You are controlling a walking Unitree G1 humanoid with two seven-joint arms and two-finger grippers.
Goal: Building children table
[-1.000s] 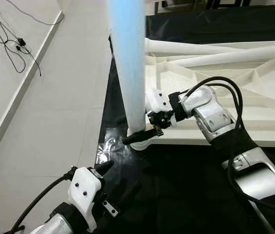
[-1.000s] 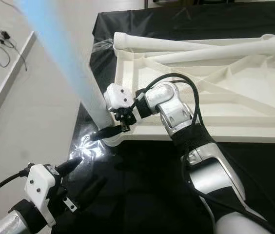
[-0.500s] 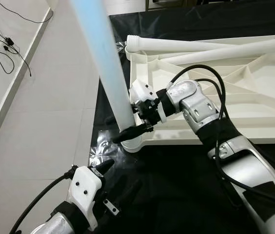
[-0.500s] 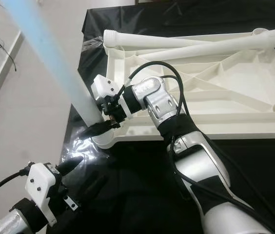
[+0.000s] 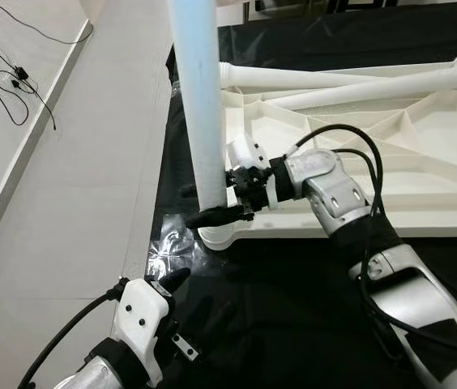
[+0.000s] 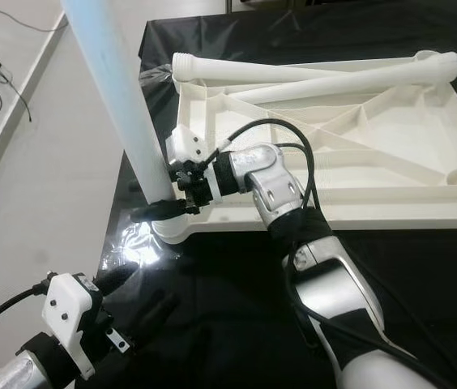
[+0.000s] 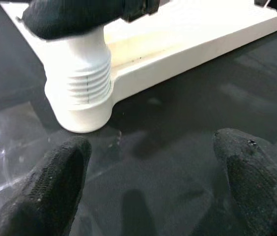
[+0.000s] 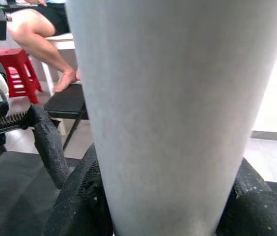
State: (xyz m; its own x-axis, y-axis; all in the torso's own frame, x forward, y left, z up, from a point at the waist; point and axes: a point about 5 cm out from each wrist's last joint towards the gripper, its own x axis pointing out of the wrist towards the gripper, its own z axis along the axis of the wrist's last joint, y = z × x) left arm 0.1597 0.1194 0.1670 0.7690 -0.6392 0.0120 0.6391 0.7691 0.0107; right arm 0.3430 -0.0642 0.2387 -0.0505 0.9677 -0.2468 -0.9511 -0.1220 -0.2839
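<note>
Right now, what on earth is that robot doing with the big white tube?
It is putting together a small plastic table. The tabletop lies upside down on a black sheet on a work table. The right gripper is clamped around a white table leg that stands upright in the corner socket, its threaded end seated there. Two more legs lie across the far edge of the tabletop. The left gripper hovers open near the socket, holding nothing.
</note>
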